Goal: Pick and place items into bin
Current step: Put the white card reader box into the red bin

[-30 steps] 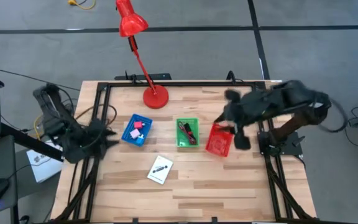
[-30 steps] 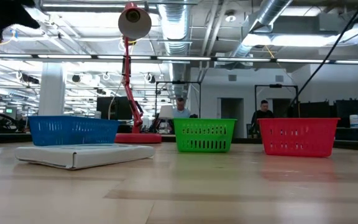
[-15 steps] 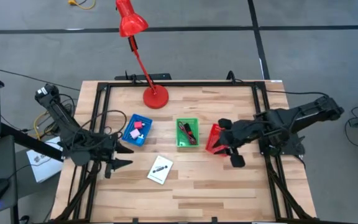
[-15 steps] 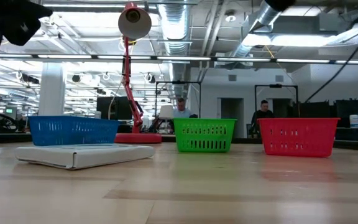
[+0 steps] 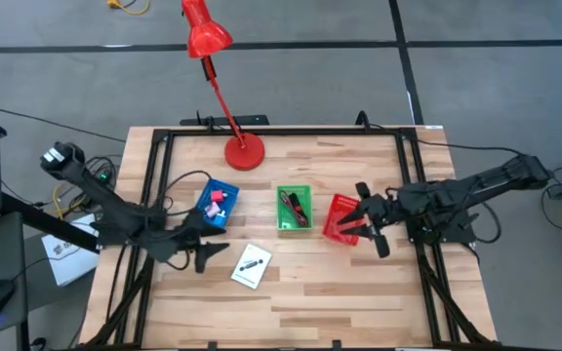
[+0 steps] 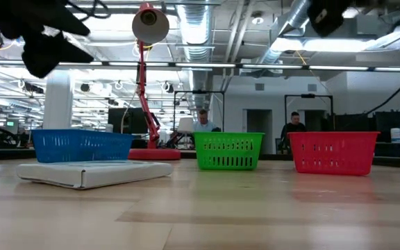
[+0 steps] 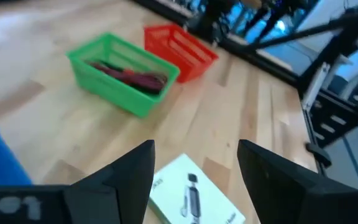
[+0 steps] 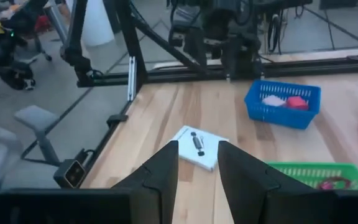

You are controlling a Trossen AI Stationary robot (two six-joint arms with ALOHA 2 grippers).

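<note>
A white card with a black marker-like stick on it lies flat on the table, near the near edge; it also shows in the left wrist view and the low view. Pink cubes sit in the blue bin. The dark red cable lies in the green bin. My left gripper is open, just left of the card and above the table. My right gripper is open, its fingers well above the red bin.
The red desk lamp's base stands at the far edge, its head beyond the table. The three bins stand in a row across the middle. Bare wood lies along the near half, right of the card. People stand in the room behind.
My left gripper has moved right and toward the near edge, coming down toward the white card. My right arm has stretched out and dropped lower, its gripper shifting toward the near edge, its fingers now over the red bin. No item has moved.
</note>
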